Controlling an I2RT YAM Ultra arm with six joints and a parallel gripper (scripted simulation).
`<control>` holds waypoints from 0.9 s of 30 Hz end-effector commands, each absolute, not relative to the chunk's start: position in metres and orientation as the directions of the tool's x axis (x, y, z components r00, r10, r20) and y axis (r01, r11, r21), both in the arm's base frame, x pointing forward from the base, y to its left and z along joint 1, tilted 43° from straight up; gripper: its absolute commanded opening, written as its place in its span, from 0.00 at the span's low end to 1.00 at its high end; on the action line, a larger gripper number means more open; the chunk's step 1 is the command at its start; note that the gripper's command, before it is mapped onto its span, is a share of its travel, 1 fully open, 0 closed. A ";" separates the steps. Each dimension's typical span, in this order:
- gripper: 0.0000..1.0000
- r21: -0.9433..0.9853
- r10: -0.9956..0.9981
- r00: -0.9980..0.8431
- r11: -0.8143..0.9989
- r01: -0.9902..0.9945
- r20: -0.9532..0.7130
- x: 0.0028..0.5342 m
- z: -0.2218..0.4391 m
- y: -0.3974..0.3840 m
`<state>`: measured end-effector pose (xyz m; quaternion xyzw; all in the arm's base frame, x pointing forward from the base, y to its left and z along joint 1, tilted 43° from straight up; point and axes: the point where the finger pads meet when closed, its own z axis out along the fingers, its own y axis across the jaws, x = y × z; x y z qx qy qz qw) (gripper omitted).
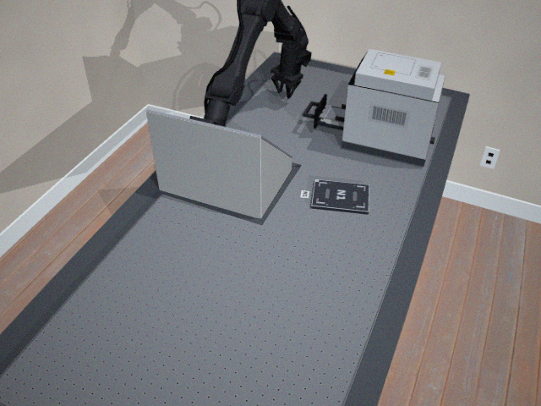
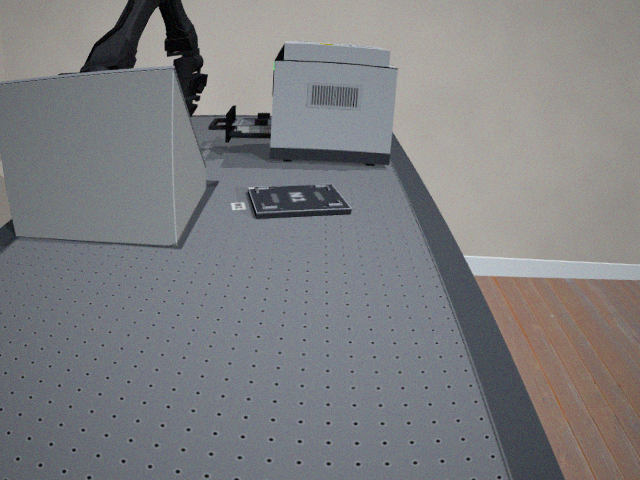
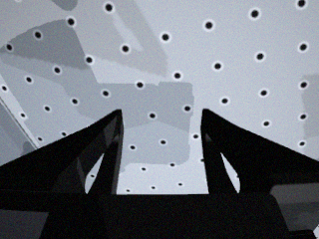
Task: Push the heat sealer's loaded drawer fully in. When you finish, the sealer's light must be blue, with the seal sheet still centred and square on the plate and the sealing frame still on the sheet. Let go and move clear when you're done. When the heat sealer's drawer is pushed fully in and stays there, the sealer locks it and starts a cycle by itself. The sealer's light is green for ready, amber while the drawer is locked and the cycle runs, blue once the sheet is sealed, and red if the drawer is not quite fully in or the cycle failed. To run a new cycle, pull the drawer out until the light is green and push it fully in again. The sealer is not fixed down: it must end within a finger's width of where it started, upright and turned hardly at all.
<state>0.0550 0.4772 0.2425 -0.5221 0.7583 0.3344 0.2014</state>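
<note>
The grey heat sealer [image 1: 389,113] [image 2: 333,111] stands at the far right of the table. Its black drawer [image 1: 325,114] [image 2: 245,125] sticks out to the left, with its upright front bar at the outer end. What lies on the drawer is too small to make out. A thin green light [image 2: 274,64] shows at the sealer's upper left corner. My gripper [image 1: 286,90] [image 2: 192,103] [image 3: 161,119] points down, low over the table, to the left of the drawer front and a little behind it. It is apart from the drawer. Its fingers are partly open with only bare table between them.
A large grey wedge-shaped box [image 1: 210,161] [image 2: 93,155] stands left of centre and hides the arm's base. A flat black plate marked N1 [image 1: 340,196] [image 2: 298,199] lies in front of the sealer, with a small white tag [image 1: 304,194] [image 2: 237,206] beside it. The table's back edge is just behind the gripper.
</note>
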 end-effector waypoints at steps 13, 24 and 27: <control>0.45 0.197 -0.782 -0.334 0.270 -0.942 -0.527 0.071 0.196 0.434; 0.45 0.142 -0.851 -0.306 0.272 -0.952 -0.427 0.077 0.171 0.403; 0.45 0.131 -0.864 -0.297 0.267 -0.955 -0.406 0.079 0.169 0.411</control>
